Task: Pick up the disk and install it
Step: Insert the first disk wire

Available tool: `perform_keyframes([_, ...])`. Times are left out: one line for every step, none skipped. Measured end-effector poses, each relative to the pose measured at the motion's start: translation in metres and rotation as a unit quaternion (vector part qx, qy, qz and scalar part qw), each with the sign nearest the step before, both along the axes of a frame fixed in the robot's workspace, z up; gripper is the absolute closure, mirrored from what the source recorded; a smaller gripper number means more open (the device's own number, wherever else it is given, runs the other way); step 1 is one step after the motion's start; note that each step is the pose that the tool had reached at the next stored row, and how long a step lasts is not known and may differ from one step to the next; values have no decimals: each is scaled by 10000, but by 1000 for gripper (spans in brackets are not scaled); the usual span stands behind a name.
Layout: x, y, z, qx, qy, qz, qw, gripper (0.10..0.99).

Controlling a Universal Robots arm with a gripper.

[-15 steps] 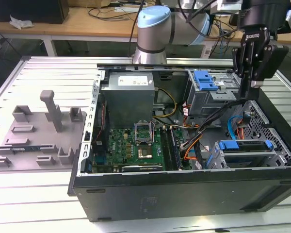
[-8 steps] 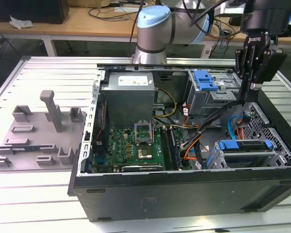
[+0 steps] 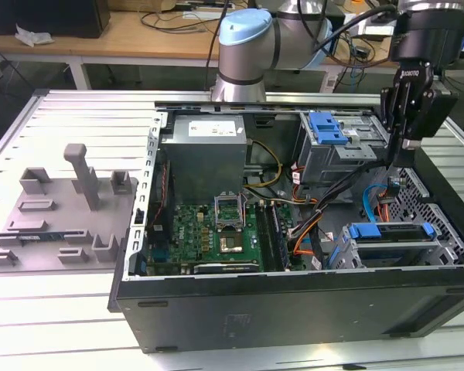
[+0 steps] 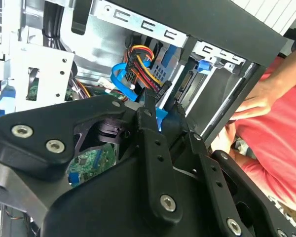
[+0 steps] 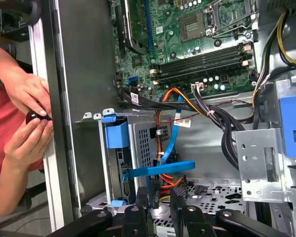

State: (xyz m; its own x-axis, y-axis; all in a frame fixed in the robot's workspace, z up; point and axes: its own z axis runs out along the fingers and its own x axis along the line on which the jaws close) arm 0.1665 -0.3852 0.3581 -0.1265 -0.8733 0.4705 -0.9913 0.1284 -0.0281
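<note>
The disk (image 3: 390, 232), framed by its blue carrier bracket, sits in the metal drive cage at the front right corner of the open computer case (image 3: 294, 297). My gripper (image 3: 398, 158) hangs above the case's right side, up and behind the cage, apart from the disk. In the first wrist view the bracket's blue tab (image 5: 116, 134) shows at the cage's edge, and my gripper (image 5: 159, 200) is open a little with only cables behind the gap. The second wrist view shows my gripper (image 4: 163, 113) pointing at the blue and coloured cables.
A person's hands (image 5: 29, 118) hold a small black object just outside the case wall; their red sleeve (image 4: 276, 148) is close by. Blue data cable (image 5: 160, 170) and orange wires lie under the gripper. A grey fixture plate with an upright post (image 3: 81, 174) lies at the exterior view's left.
</note>
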Motion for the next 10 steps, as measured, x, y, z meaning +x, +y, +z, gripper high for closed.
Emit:
perform_keyframes([3,0,-7,-9,0,-16,10000,765])
perform_keyframes([8,0,-17,-23,0,-42,10000,765])
perform_keyframes([10,0,-25,-33,0,-64,10000,765])
perform_keyframes([12,0,-32,-42,0,-86,10000,765])
perform_keyframes([15,0,-42,-53,0,-112,9999,765])
perform_keyframes([19,0,-58,-64,0,-148,9999,765])
perform_keyframes([27,0,-75,-73,0,-178,9998,765])
perform_keyframes([37,0,-89,-88,0,-193,9998,765])
perform_keyframes([47,0,-98,-103,0,-196,9998,765])
perform_keyframes([58,0,-109,-123,-1,-197,9997,765])
